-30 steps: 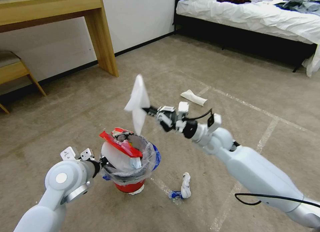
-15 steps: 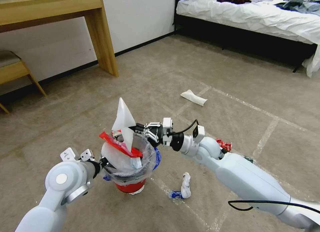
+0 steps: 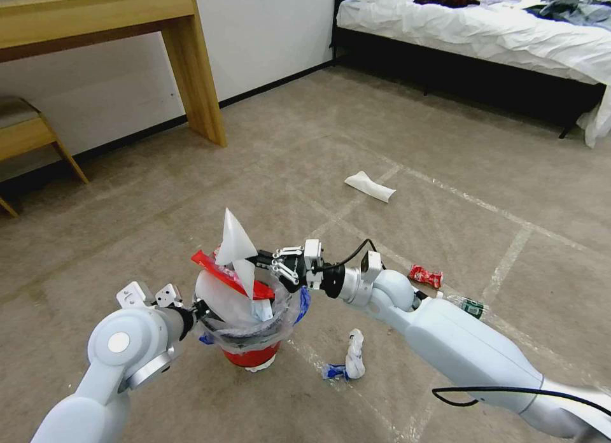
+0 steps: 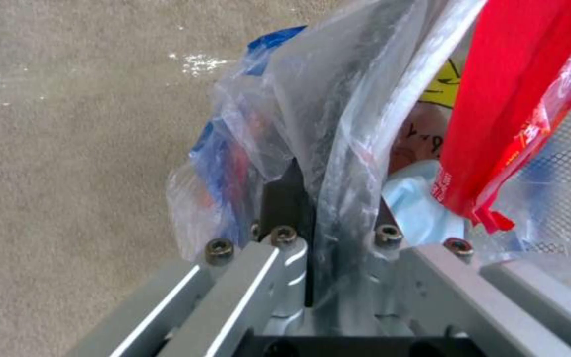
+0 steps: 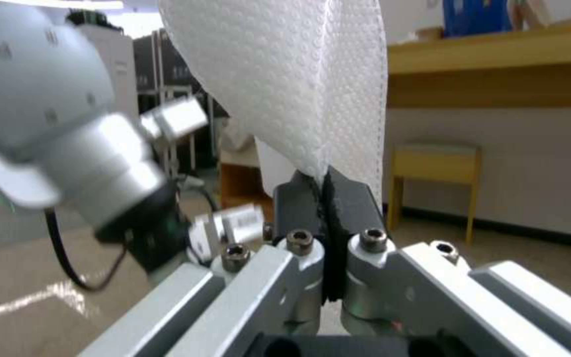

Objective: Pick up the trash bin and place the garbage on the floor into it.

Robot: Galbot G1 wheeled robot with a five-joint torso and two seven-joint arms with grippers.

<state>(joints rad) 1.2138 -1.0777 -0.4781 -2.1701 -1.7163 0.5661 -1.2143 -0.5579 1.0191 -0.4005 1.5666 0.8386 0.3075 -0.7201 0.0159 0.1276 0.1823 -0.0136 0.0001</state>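
Red bag-lined trash bin (image 3: 245, 355), overfull.

A bedroom: a low bed with rumpled white bedding (image 3: 484, 29) stands at one o'clock, a light wooden desk (image 3: 108, 20) at eleven o'clock against a white wall, over beige-brown short carpet (image 3: 305, 150).

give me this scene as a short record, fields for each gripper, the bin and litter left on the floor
left gripper: shut on the bag rim of the bin
right gripper: shut on a white slipper, over the bin
bin contents: red wrapper, full
floor litter: slipper, paper, wrapper, bottle
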